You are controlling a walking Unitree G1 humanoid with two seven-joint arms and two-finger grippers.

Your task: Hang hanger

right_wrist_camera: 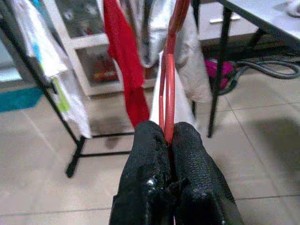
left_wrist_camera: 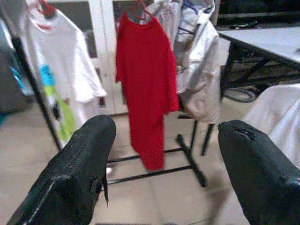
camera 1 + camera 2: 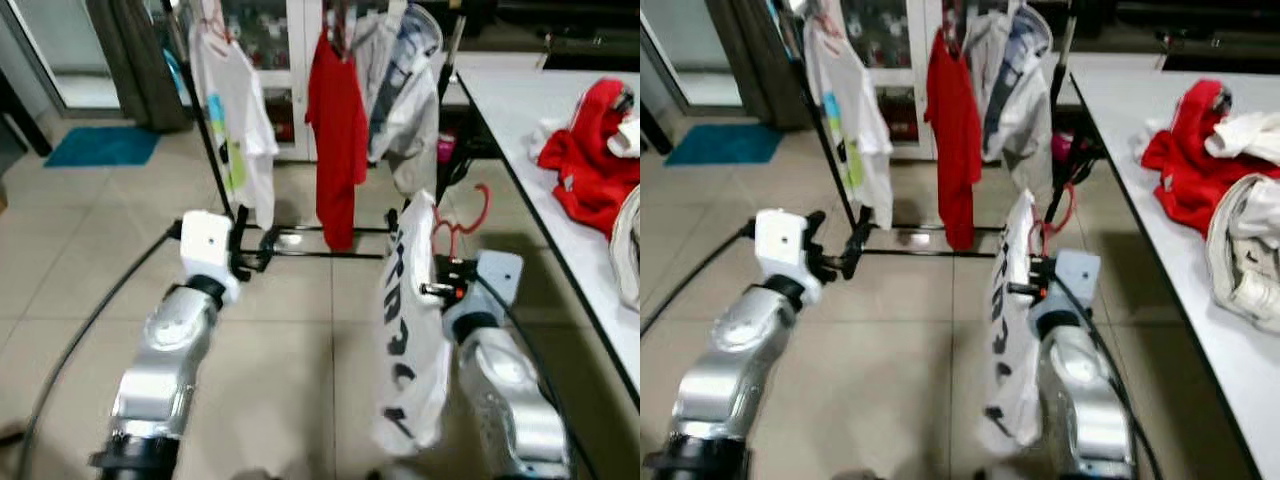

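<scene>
My right gripper (image 1: 169, 136) is shut on a red hanger (image 1: 169, 65) that carries a white shirt with dark lettering (image 3: 408, 330); the shirt hangs down along my right arm. The hanger's red hook (image 3: 470, 215) curls up beyond the gripper (image 3: 440, 272). Ahead stands a black clothes rack (image 3: 215, 150) with a white printed T-shirt (image 3: 235, 120), a red shirt (image 3: 338, 130) and a grey-white garment (image 3: 405, 110) hung on it. My left gripper (image 2: 164, 154) is open, held out low toward the rack's base (image 3: 255, 250).
A white table (image 3: 560, 150) runs along the right, with a red garment (image 3: 595, 160) and white clothes (image 3: 1250, 250) piled on it. A teal mat (image 3: 100, 145) lies on the tiled floor at far left. White glass cabinet doors (image 2: 101, 42) stand behind the rack.
</scene>
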